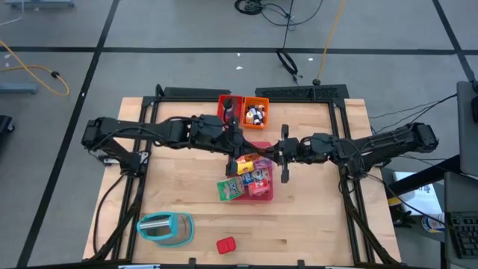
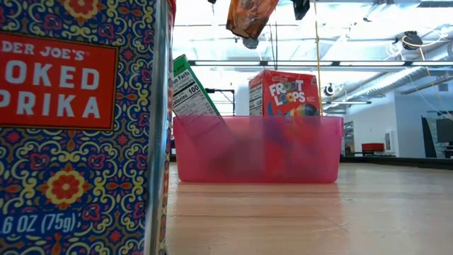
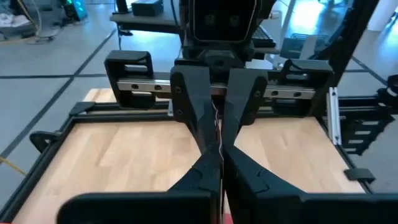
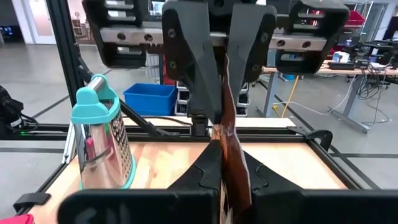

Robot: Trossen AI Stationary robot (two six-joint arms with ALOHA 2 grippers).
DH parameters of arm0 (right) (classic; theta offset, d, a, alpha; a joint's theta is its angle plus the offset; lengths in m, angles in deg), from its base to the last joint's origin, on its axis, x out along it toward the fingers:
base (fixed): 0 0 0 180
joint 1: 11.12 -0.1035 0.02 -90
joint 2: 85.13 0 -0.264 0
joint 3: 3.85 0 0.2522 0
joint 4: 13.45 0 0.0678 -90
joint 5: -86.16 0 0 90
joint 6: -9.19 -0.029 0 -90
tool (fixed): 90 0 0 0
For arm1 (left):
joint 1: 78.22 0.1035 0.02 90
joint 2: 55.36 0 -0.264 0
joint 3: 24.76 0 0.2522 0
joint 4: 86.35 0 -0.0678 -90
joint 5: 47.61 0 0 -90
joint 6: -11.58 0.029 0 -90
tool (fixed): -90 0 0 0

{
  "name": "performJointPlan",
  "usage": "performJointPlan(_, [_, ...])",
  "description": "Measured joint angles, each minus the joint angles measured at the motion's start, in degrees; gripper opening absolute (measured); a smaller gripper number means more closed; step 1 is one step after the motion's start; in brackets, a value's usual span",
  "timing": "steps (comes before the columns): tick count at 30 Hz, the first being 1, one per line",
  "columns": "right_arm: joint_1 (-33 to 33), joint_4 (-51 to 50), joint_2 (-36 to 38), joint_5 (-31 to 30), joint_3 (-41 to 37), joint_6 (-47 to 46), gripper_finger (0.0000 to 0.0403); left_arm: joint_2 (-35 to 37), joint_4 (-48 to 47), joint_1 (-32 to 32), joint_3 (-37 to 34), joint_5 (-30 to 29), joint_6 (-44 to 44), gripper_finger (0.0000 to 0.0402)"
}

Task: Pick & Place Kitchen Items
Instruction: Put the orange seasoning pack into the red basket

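pink tray (image 2: 258, 152): Froot Loops box (image 2: 283, 93) upright inside | right gripper (image 4: 219, 134) clamped on brown packet (image 4: 233, 155) | left gripper (image 3: 217, 146) closed on packet's edge | high and low views: paprika tin (image 2: 78, 120)

The left gripper (image 1: 237, 142) and the right gripper (image 1: 284, 152) reach in from opposite sides and meet over the middle of the pale wooden table (image 1: 314, 224), near each other above the flat pink-red rectangular tray (image 1: 263, 190). Just under the left claw lie a small yellow box (image 1: 244, 164) and a green box (image 1: 230, 189) leaning off the tray's edge, and just behind it stand the red and orange square bins (image 1: 243, 110). Well in front of both claws sit a teal-handled metal grater (image 1: 165, 228) and a small red-topped paprika tin
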Motion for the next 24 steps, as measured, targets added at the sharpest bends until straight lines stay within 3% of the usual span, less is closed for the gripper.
performJointPlan(14, [0.00, -0.87, 0.00, 0.00, 0.00, 0.96, 0.0001, 0.02, -0.31, 0.13, 0.00, 0.20, -0.45, 0.0000])
performJointPlan(24, [0.00, -1.45, 0.00, -0.28, 0.00, 1.12, 0.0043, 0.02, -0.37, 0.50, -0.02, -1.74, -0.61, 0.0000])
